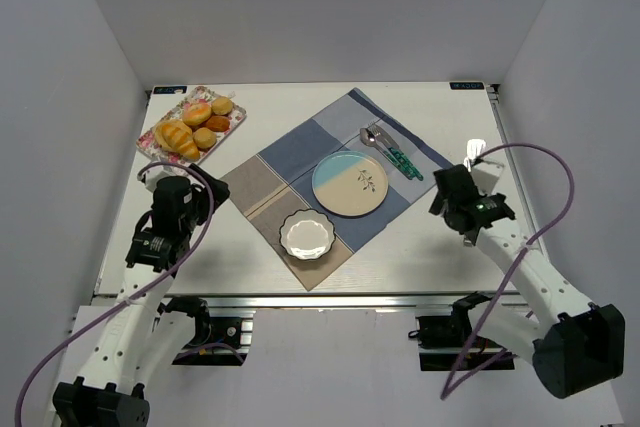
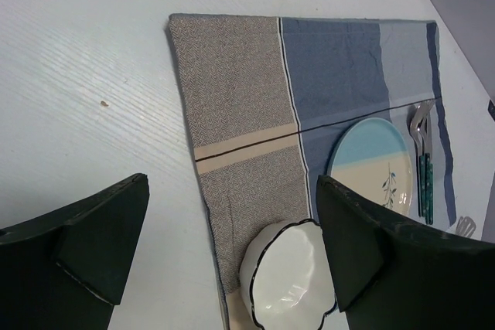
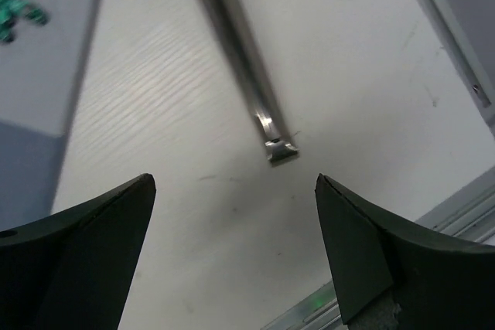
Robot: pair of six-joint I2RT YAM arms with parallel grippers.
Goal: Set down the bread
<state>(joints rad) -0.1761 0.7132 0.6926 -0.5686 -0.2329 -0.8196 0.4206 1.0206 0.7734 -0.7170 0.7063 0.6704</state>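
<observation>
The bread (image 1: 178, 136) lies on the flowered tray (image 1: 178, 97) at the far left. Both grippers gape empty: the left gripper (image 2: 232, 222) over the cloth's (image 2: 232, 75) left edge, the right gripper (image 3: 232, 222) above a blurred, possibly metal handle (image 3: 247, 75).

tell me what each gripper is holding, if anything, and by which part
Nothing is held: the left gripper and right gripper both stand open and empty; the bread lies untouched.
</observation>
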